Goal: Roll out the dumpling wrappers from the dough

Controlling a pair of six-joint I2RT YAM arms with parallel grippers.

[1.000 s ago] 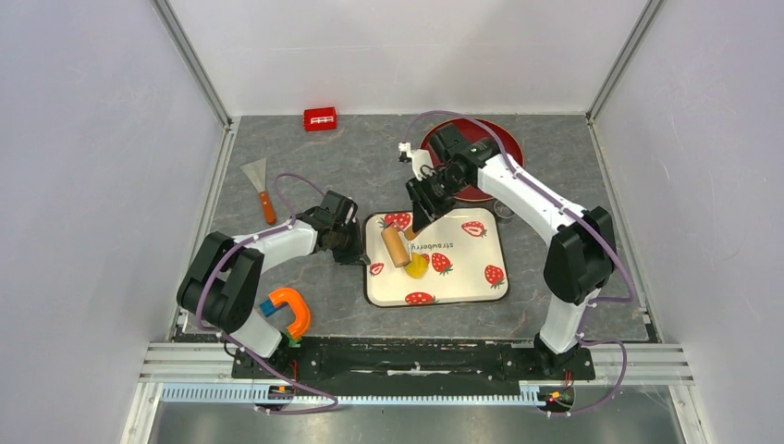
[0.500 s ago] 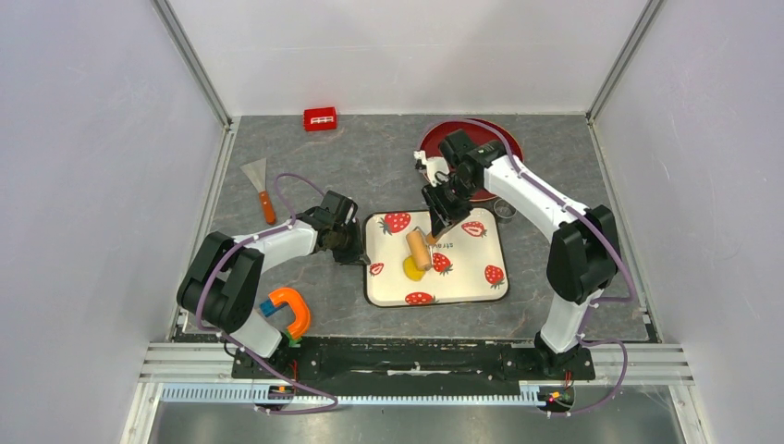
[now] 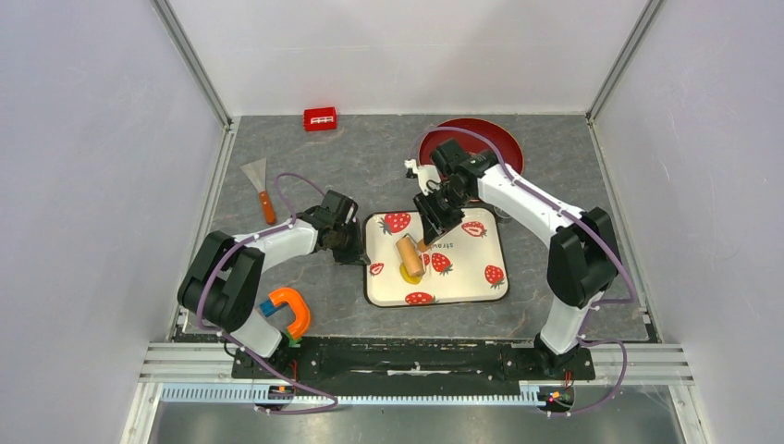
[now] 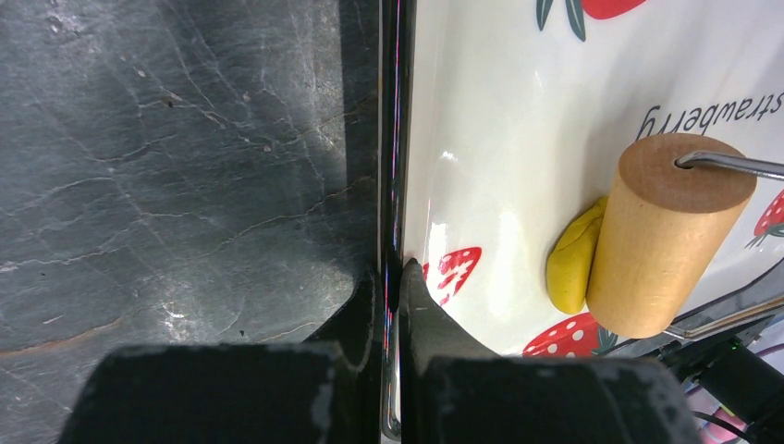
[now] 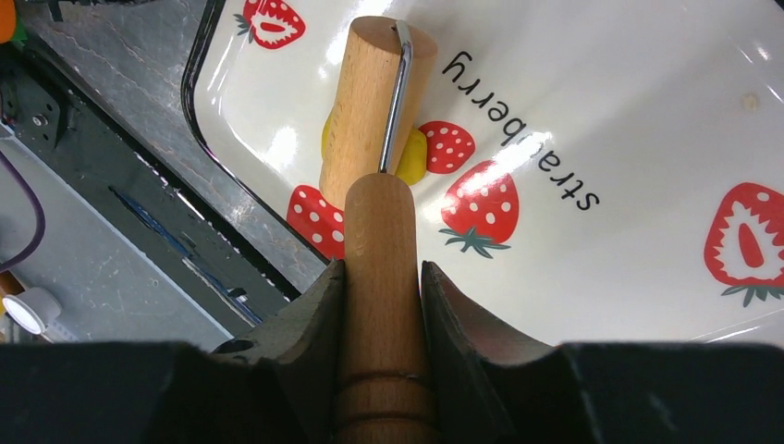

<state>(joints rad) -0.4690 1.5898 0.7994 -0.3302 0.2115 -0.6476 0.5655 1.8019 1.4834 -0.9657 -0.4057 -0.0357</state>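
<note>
Yellow dough [image 3: 410, 275] lies under the roller [image 3: 410, 253], lower left of the tray [image 3: 467, 277] in the top view. The right gripper [image 5: 382, 277] clamps the roller's handle and the left gripper [image 4: 393, 277] pinches the tray rim. A tilted roller could smear the dough unevenly.

Found the tray [image 3: 467, 279] at the middle of the surface [image 3: 370, 166], with the roller [image 3: 410, 256] lying on its left half, atop the dough [image 3: 407, 276]. Saw the left hand [image 3: 359, 252] pinching the tray's left rim, the right hand [image 3: 431, 225] behind the roller, closed round its handle. Noted a plate [image 3: 507, 143] behind the tray to the right, a scraper [image 3: 260, 188] far left, a box [image 3: 320, 118] at the back left, a clamp [image 3: 288, 313] at the near left.
</note>
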